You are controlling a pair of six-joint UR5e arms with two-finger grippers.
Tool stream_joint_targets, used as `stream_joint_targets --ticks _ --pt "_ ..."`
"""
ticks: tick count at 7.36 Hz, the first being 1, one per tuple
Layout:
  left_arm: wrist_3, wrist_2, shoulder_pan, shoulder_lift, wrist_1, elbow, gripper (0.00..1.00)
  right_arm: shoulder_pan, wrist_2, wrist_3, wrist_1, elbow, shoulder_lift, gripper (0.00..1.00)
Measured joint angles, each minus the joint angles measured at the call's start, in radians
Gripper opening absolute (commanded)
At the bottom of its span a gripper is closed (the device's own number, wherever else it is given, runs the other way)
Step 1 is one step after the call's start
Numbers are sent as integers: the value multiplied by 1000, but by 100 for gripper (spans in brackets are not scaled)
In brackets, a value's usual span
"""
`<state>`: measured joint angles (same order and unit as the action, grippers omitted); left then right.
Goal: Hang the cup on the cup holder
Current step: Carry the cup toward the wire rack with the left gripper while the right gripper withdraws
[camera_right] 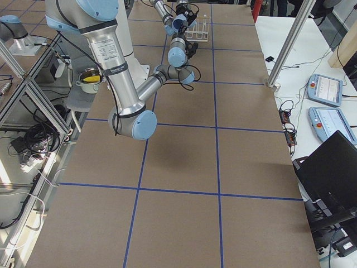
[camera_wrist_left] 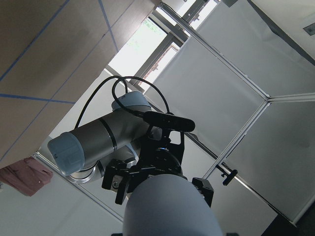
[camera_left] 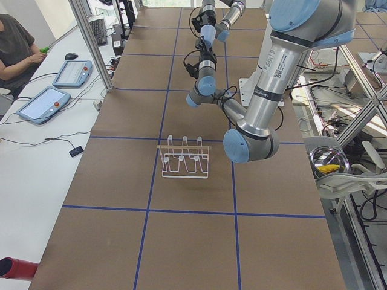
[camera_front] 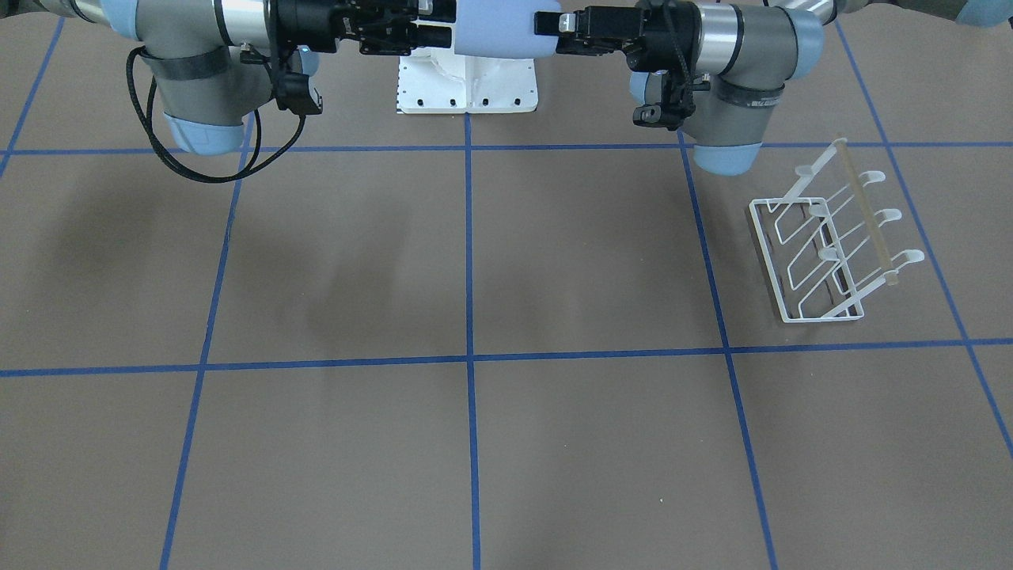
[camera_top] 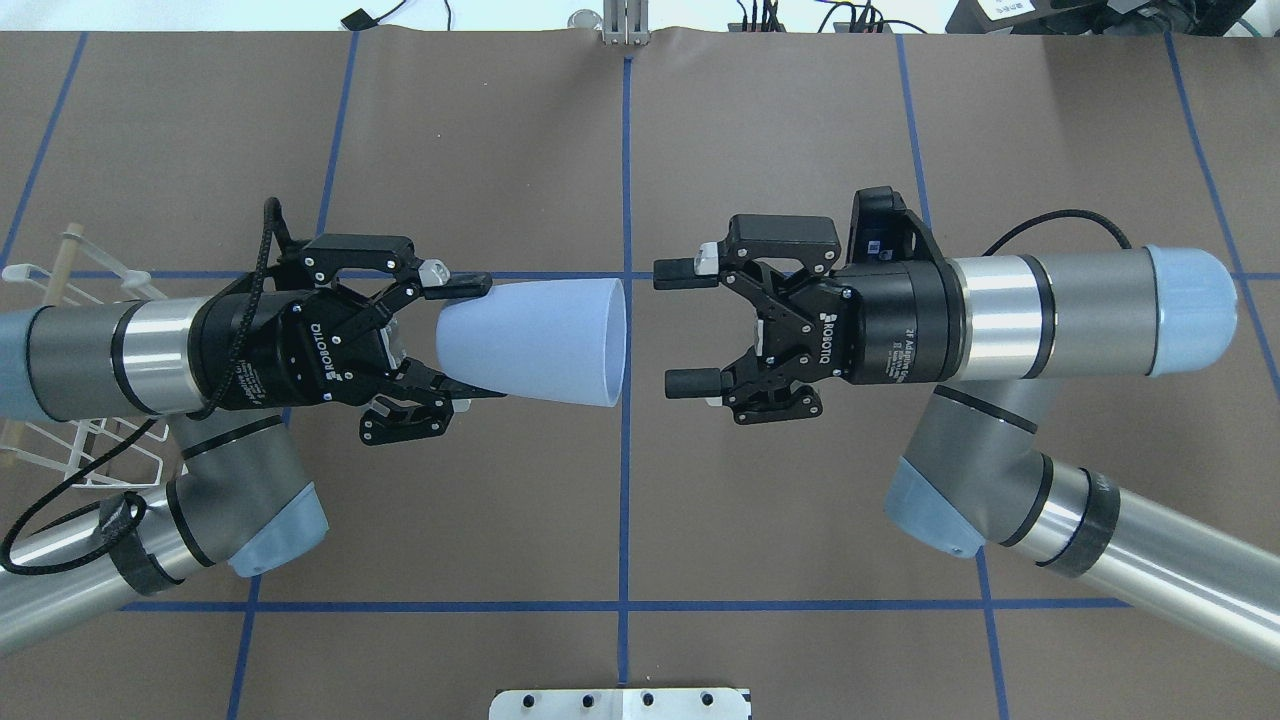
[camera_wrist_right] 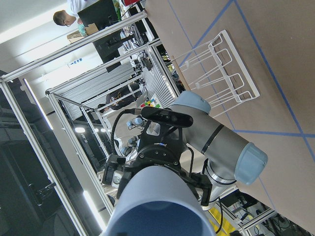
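The light-blue cup [camera_top: 540, 340] hangs level in the air above the table's middle, mouth toward my right arm. My left gripper [camera_top: 475, 338] is shut on the cup's narrow base. Facing the mouth, my right gripper [camera_top: 672, 327] stands open a short gap away, touching nothing. In the front view the cup [camera_front: 506, 28] sits between the left gripper [camera_front: 554, 33] and the right gripper [camera_front: 439, 28]. The white wire cup holder [camera_front: 831, 237] with its wooden rod stands on the table on my left side, its prongs bare. Overhead, the left arm hides most of the cup holder [camera_top: 60, 290].
The robot's white base plate [camera_front: 467, 83] lies at the near edge. Blue tape lines grid the brown table. In the left side view a person [camera_left: 18, 48] sits beside tablets [camera_left: 45, 103], and a metal bowl [camera_left: 329, 163] stands off the table.
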<state>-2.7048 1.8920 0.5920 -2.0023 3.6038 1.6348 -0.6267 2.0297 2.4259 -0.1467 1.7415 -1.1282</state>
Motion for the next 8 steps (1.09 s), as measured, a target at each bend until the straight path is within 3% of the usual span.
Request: stream_joint_targets --ticks 2,5,8 --pt "25 -3 21 0 -10 5 0 -59 15 -7 -47 -2 -41 100" --pt "114 13 180 -5 -165 25 0 -189 143 -189 -53 -11 -129 100" --pt "340 212 384 -6 -489 62 0 -373 300 -514 81 -79 -175 100"
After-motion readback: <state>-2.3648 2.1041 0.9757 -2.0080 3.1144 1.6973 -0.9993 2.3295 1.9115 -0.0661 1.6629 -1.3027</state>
